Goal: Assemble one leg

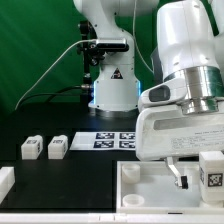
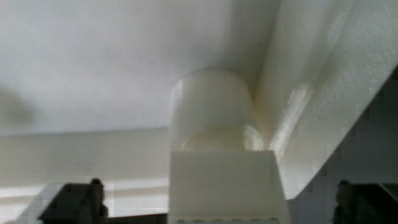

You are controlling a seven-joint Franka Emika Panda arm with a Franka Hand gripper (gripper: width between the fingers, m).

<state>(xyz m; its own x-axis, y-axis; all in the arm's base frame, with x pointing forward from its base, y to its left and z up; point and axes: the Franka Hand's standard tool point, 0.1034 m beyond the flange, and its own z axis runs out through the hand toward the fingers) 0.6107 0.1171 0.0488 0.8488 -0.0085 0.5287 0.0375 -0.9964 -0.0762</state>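
Note:
A white leg (image 1: 212, 172) with a black-and-white tag stands on the large white tray (image 1: 145, 190) at the exterior view's right. My gripper (image 1: 200, 178) hangs low over it, with one dark finger (image 1: 179, 175) beside the leg. In the wrist view the leg (image 2: 222, 140) sits between my two dark fingertips (image 2: 80, 202), with a clear gap on each side. The gripper (image 2: 222, 205) is open around the leg and does not touch it. The white tray surface and wall (image 2: 107, 80) fill the background.
Two more legs (image 1: 30, 148) (image 1: 57, 148) lie on the black table at the exterior view's left. The marker board (image 1: 105, 140) lies behind the tray. A white piece (image 1: 5, 180) sits at the far left edge. The arm's base (image 1: 110, 85) stands at the back.

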